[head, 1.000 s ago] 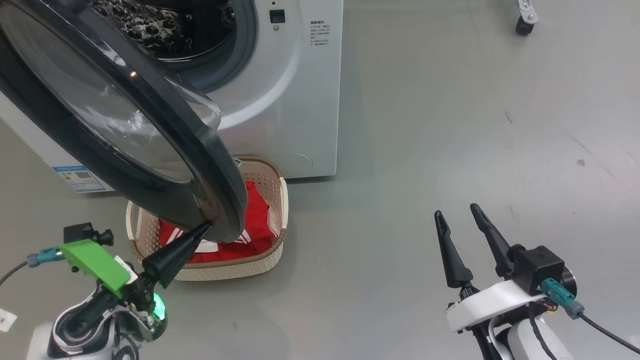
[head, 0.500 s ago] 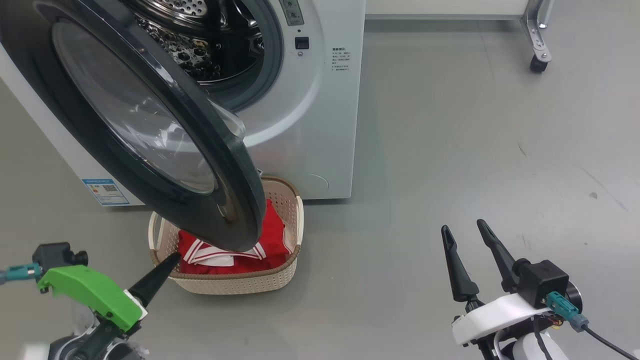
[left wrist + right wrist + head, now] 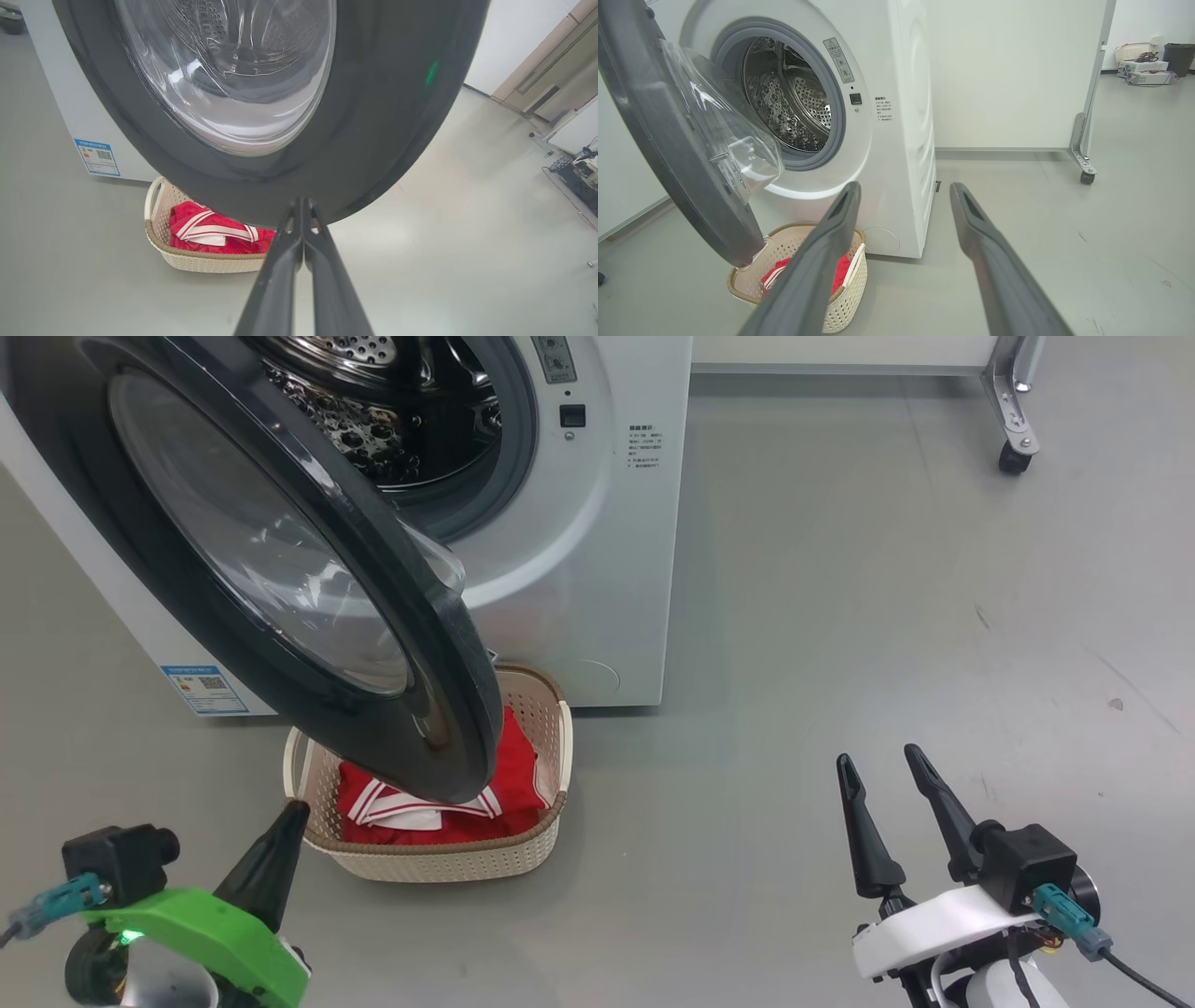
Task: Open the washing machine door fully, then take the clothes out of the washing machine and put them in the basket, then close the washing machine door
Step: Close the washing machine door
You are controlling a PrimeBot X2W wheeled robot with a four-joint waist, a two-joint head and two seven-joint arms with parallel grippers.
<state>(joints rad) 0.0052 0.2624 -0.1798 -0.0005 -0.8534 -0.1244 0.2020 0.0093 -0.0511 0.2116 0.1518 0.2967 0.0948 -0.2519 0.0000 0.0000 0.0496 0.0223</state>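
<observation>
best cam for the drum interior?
Right wrist view: the drum shows mostly unblocked through the open port. Head view has part, cut off by the door; left wrist view sees it warped through the door glass.

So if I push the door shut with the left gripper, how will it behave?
The door looks rigid and hinged, so it should swing as one piece, probably fairly heavy with that thick glass bowl. Its glossy rim may make the shut left gripper slide. Its lower edge hangs close above the basket and might brush it.

Head above, wrists low; common basket (image 3: 439, 868)
</observation>
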